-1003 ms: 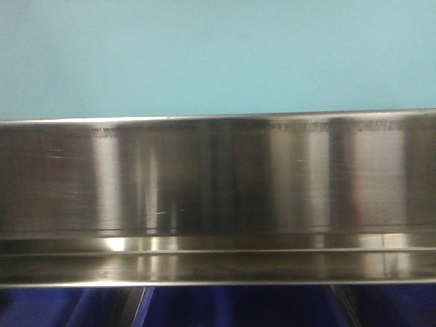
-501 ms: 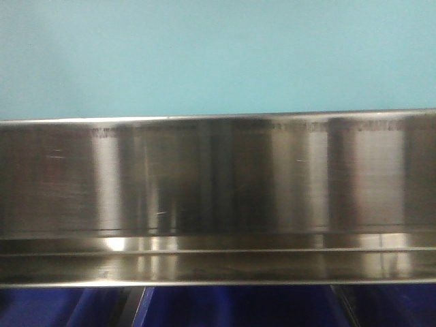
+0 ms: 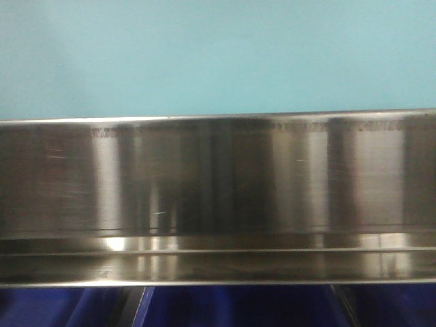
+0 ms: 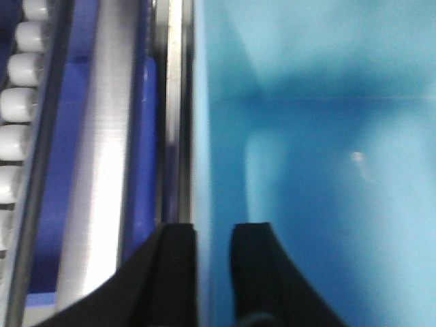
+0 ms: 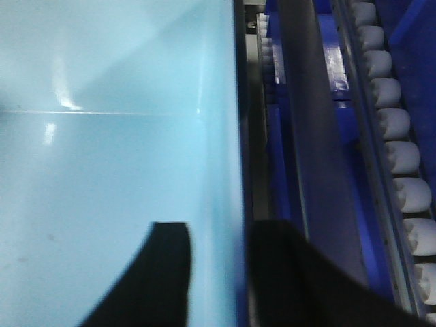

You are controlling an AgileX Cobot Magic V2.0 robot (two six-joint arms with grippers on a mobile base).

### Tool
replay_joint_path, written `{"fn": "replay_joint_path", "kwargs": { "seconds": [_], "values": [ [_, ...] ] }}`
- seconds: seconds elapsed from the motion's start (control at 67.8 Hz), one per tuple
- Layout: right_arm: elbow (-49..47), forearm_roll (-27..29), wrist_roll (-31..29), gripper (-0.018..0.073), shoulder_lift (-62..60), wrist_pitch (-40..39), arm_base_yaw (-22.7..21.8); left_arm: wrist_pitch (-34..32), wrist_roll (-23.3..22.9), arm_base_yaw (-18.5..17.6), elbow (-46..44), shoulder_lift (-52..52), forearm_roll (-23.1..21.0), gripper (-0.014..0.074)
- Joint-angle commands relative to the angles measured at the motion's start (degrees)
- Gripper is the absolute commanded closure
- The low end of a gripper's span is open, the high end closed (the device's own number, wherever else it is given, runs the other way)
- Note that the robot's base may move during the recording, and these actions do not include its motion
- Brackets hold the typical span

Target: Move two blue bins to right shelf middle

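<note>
Front-facing view gives you the blue bin (image 3: 218,58), smooth pale plastic, directly above the shelf lip (image 3: 218,177) of streaked brushed steel. Your left claw (image 4: 213,272) pinches its left wall and your right claw (image 5: 219,266) the right wall, one black finger each side. Steel rails (image 4: 174,102) run just beside both walls, leaving little room.

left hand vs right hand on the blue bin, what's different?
The left hand straddles a wall of the blue bin, interior at view right, steel rack at left; the right hand is mirrored. The bin looks shaded, deeper blue by the left hand, pale and bright by the right hand. Shared: one black finger inside the wall, one outside; clamping unclear.
</note>
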Motion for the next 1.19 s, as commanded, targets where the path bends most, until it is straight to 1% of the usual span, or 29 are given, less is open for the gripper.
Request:
{"fn": "replay_joint_path", "kwargs": {
  "seconds": [0.0,0.118,0.221,0.501,0.796,1.032,1.179],
  "values": [
    [-0.08,-1.04,-0.16,0.0321,-0.18,-0.72,-0.09,-1.02,-0.03,-0.4,-0.11,-0.21,-0.26,0.0379],
    [-0.08,-1.41,-0.16,0.0289,-0.18,-0.72,-0.09,-1.02,-0.03,-0.4,-0.31,-0.21,-0.26,0.028],
    [-0.08,-1.49,-0.16,0.0291,-0.18,-0.72,-0.09,-1.02,-0.03,-0.4,-0.35,-0.21,-0.26,0.0237],
    [-0.19,-1.49,-0.16,0.0291,-0.29,1.17,-0.09,-1.02,-0.03,-0.4,-0.35,-0.21,-0.26,0.0235],
    [-0.19,-1.26,-0.16,0.0291,-0.29,1.17,-0.09,-1.02,-0.03,-0.4,-0.35,-0.21,-0.26,0.0235],
    [-0.19,-1.26,-0.16,0.0291,-0.29,1.17,-0.09,-1.02,-0.03,-0.4,-0.35,-0.21,0.91,0.0235],
    [-0.19,-1.26,-0.16,0.0291,-0.29,-2.35,-0.09,-1.47,-0.03,-0.4,-0.35,-0.21,3.19,0.0235]
  ]
}}
